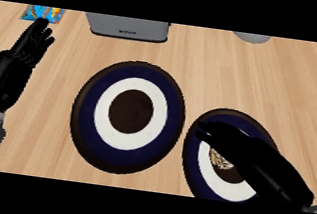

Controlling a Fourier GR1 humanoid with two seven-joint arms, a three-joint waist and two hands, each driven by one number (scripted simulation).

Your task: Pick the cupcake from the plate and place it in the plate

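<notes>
Right hand (248, 153) over cupcake (221, 161) on plate (198, 177)

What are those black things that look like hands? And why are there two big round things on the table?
Those black shapes are the robot's own hands. The picture is taken from the robot's head, looking straight down at a wooden counter, so you only see its arms coming in from the bottom.

The left robot hand is open, fingers up, resting at the left side. The right robot hand is over the right plate, above a small cupcake that mostly hides beneath it. I cannot tell if it has hold of the cupcake.

The round things are two plates, dark blue with a white ring. The left plate has nothing on it. At the far edge sit a grey box, a colourful packet and something pale grey.
</notes>
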